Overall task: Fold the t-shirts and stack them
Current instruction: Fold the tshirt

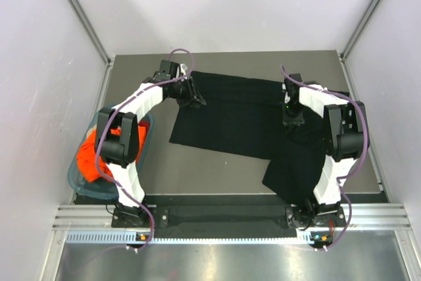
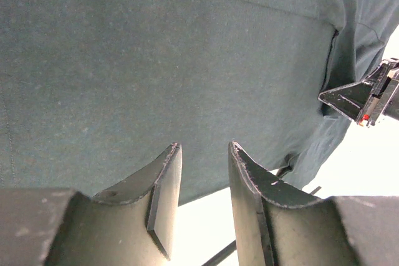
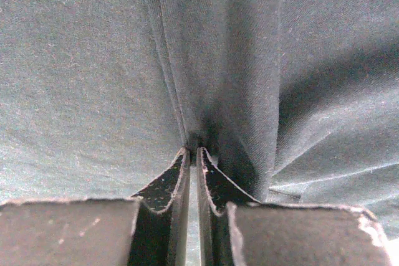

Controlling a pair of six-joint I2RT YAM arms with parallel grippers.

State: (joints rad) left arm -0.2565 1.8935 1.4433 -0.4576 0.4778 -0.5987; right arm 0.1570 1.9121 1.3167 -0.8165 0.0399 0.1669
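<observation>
While the black shirt is lying spread across the middle of the tabletop, with one part trailing toward the near right corner, the first fold is only getting under way. The right fingers are closing almost together on a raised ridge of black cloth, pinching it at their tips on the shirt's right side. The left fingers are hovering about half open at the shirt's far left edge, holding nothing; bare surface is showing in the gap between them.

By my reading, the arms are taking hold of the shirt to fold it. The next move is calling for the left fingers to get under that edge and close on it, so both sides can be carried over evenly without dragging the cloth into a bunch.

Two shirts are showing: one black, and one orange shirt sitting crumpled in the single basket at the left, waiting its turn. Nothing is folded or stacked yet.
</observation>
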